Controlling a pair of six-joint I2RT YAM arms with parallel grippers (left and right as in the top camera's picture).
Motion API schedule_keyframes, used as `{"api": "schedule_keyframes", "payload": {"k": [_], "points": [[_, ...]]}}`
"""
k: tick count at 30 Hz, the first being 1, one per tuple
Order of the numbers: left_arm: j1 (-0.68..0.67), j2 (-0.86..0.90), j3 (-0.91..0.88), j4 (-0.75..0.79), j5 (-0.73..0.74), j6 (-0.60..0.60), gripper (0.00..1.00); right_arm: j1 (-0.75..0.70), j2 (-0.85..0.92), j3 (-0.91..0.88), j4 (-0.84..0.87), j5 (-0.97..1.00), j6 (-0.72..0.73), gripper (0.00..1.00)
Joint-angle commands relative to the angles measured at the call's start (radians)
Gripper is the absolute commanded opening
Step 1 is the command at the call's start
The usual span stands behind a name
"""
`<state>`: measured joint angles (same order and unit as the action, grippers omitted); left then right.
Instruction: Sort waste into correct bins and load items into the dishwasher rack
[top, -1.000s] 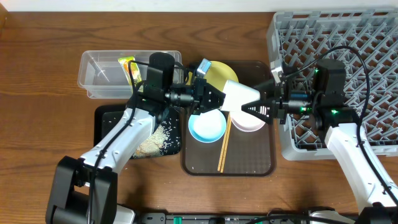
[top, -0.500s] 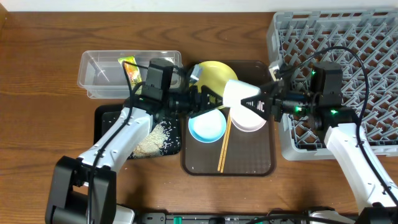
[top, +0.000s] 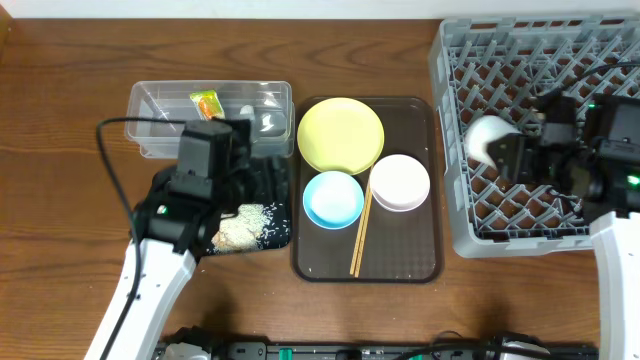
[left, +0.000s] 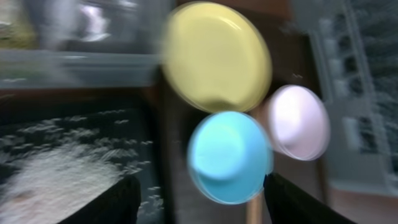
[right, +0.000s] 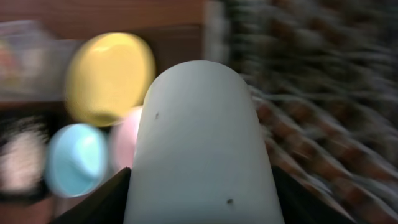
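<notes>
Brown serving tray (top: 400, 255) carries one yellow plate (top: 340, 135), one light blue bowl (top: 333, 198), one white bowl (top: 400, 183) and two chopsticks (top: 361, 235). Right of it, over one grey rack (top: 520, 60), the right gripper (right: 200, 193) clamps one white cup (top: 487, 140). Left of it lie one clear tub (top: 150, 130) holding one wrapper (top: 206, 103) and one black tray (top: 170, 190) of rice (top: 245, 225); the left gripper (left: 199, 193) hangs there, jaws spread and empty.

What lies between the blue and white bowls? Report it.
The wooden chopsticks lie between the light blue bowl and the white bowl; the overhead view shows it.
</notes>
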<state>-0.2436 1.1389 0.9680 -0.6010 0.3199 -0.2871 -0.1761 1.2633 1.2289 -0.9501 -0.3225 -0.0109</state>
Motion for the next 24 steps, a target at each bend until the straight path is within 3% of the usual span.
{"api": "schedule_keyframes", "payload": {"k": [1, 4, 19, 21, 24], "points": [[0.003, -0.036, 0.007, -0.039, -0.220, 0.028, 0.66, -0.056, 0.016, 0.014, -0.061, 0.351, 0.081, 0.09], [0.003, -0.035, 0.006, -0.046, -0.219, 0.028, 0.66, -0.093, 0.049, 0.014, -0.089, 0.372, 0.105, 0.02], [0.003, -0.034, 0.005, -0.048, -0.219, 0.027, 0.66, -0.145, 0.266, 0.014, -0.095, 0.404, 0.111, 0.01], [0.003, -0.034, 0.005, -0.049, -0.219, 0.027, 0.66, -0.145, 0.292, 0.014, -0.094, 0.404, 0.111, 0.17], [0.003, -0.034, 0.005, -0.050, -0.219, 0.027, 0.66, -0.144, 0.325, 0.014, -0.090, 0.369, 0.111, 0.32]]}}
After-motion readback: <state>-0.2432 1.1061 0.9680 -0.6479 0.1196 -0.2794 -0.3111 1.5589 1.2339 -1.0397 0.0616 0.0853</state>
